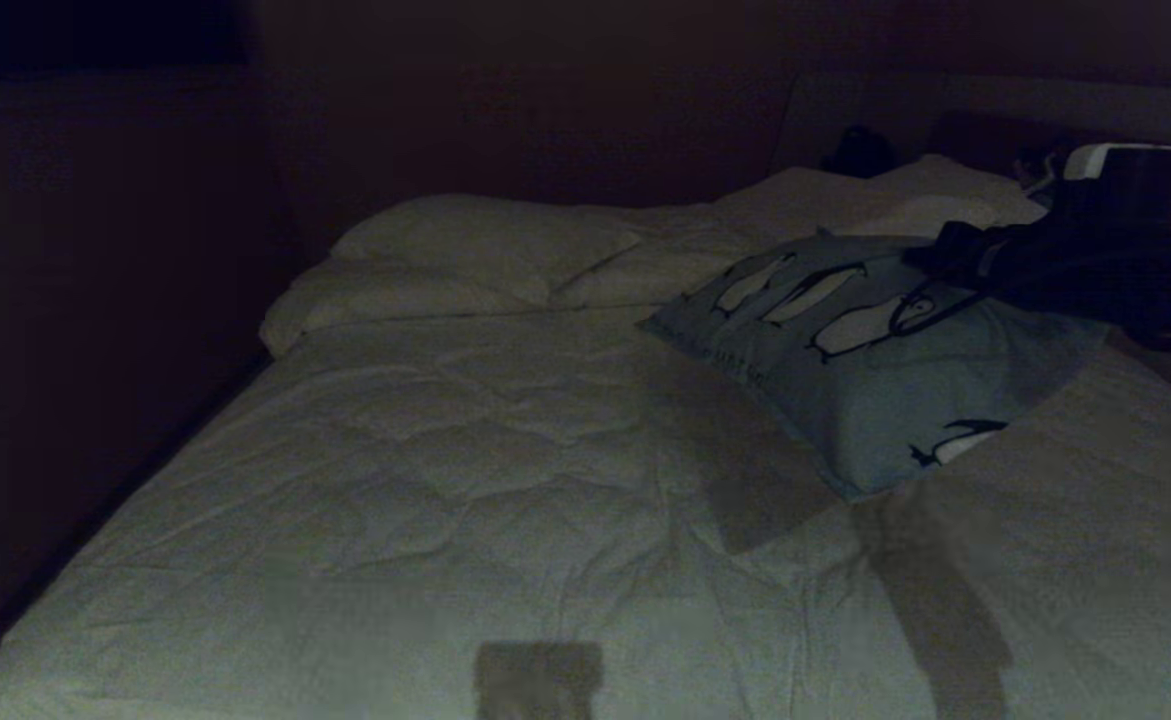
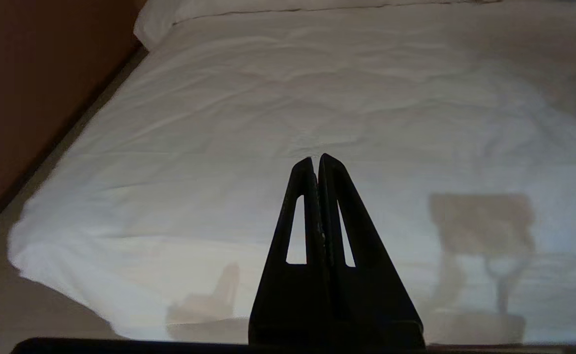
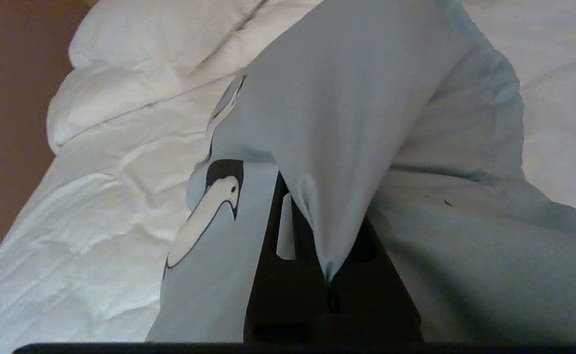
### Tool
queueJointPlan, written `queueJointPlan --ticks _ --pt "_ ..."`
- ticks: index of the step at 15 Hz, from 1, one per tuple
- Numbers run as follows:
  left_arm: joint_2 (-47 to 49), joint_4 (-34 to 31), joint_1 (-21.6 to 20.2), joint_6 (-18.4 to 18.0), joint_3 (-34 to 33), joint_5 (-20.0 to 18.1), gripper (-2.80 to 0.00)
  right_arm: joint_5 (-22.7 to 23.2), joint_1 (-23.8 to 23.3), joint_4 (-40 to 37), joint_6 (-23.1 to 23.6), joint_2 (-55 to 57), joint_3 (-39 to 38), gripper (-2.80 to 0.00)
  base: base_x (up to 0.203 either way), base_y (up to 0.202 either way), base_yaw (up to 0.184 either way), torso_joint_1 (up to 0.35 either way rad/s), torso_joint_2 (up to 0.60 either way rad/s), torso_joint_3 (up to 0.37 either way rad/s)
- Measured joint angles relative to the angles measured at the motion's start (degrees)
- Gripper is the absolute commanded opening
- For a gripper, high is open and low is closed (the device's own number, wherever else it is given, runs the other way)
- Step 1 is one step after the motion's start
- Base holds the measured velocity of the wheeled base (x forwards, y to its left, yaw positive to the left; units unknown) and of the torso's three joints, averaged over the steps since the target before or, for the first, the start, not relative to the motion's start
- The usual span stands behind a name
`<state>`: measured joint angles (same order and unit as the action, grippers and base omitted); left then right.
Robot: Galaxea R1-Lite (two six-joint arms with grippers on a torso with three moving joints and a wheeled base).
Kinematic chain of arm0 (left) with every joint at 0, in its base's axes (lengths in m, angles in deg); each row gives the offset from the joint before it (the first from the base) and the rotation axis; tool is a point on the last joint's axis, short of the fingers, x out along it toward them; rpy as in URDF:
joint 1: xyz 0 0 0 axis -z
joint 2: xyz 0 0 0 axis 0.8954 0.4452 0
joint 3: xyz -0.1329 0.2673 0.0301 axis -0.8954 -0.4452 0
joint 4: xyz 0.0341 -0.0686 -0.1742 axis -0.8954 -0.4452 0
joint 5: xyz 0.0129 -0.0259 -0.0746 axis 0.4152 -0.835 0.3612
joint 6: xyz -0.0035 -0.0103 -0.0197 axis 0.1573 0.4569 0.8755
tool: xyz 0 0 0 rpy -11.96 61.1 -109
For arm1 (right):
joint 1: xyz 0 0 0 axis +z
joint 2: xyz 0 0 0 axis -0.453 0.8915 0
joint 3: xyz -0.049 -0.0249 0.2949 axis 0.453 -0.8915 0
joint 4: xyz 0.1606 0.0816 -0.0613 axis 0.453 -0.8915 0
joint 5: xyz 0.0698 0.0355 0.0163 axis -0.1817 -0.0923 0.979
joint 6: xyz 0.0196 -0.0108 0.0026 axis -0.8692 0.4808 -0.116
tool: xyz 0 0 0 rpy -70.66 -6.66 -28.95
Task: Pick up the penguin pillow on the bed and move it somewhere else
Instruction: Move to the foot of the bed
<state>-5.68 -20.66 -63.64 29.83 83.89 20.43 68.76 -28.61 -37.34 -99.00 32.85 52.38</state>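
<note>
One rectangular pale blue-grey fabric penguin pillow, printed with a row of black-and-white penguins and a line of small dark text along one edge, is held up in the air over the right half of the large bed, which is covered by a wrinkled white quilted duvet. In the head view four penguins can be counted on the pillow: three side by side near its far edge and one more near its lower corner. The pillow's far edge is raised off the duvet and its near part hangs above it too. The right gripper reaches in from the right at that far edge, its fingers clamped together on a pinched fold of the pillow's fabric; the right wrist view shows the cloth bunched and draped over the black fingers, with one penguin print beside them. Two plain white pillows lie at the head of the bed against the dark headboard. The left gripper hangs over the bare duvet near the foot of the bed, its two black fingers pressed tip to tip with nothing between them.
</note>
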Motion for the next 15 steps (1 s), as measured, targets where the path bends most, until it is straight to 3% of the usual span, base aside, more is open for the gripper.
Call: queueJointPlan --ticks 15 --pt "0.02 0.05 0.0 -0.02 0.0 0.03 -2.8 -2.07 2.95 0.05 0.3 -0.3 0.19 -2.8 0.0 0.196 -0.002 0.002 0.0 0.001"
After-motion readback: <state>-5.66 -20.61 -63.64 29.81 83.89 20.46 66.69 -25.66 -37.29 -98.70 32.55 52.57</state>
